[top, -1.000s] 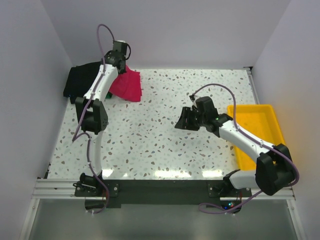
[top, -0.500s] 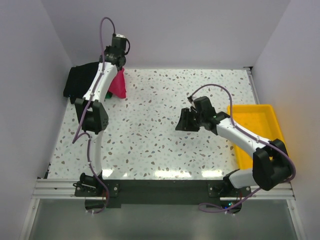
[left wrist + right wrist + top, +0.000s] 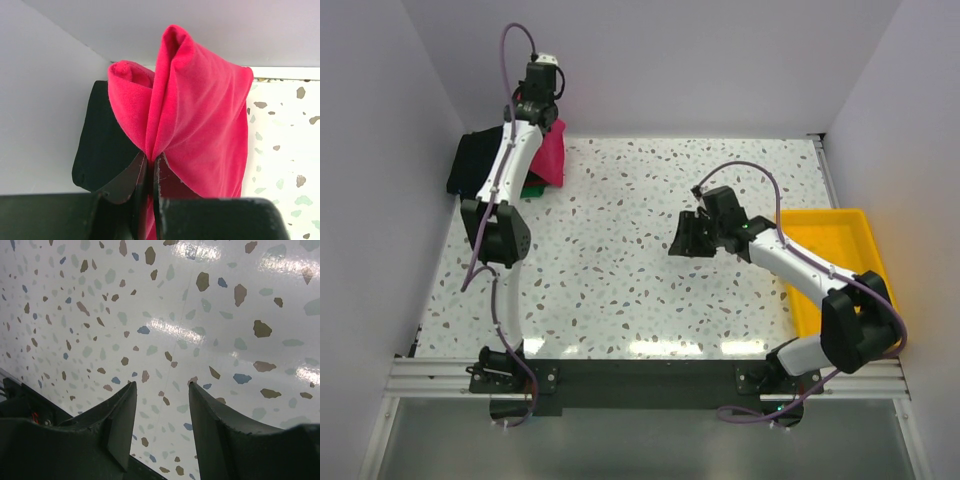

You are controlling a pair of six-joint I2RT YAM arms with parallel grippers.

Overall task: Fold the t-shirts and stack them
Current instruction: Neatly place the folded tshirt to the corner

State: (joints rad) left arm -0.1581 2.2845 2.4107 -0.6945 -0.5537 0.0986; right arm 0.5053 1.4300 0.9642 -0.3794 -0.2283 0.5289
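Observation:
My left gripper (image 3: 151,159) is shut on the magenta-pink t-shirt (image 3: 200,115), which hangs bunched from its jaws at the table's far left corner. From above, the pink t-shirt (image 3: 552,152) shows beside the raised left arm, with the left gripper (image 3: 542,108) over it. A folded black t-shirt (image 3: 475,162) lies under and left of it, also seen as the black t-shirt (image 3: 102,145) in the left wrist view. A strip of green t-shirt (image 3: 532,187) peeks out below. My right gripper (image 3: 680,238) hovers open over bare table, as the right gripper (image 3: 161,386) holds nothing.
A yellow plastic tray (image 3: 832,260) stands at the right edge of the speckled table (image 3: 620,260). White walls close in the left, far and right sides. The arm bases sit on the black rail (image 3: 640,378) at the near edge.
The left gripper has lifted and carried the pink t-shirt leftward toward the black one, the cloth bunching narrower. The right gripper has stayed nearly still.

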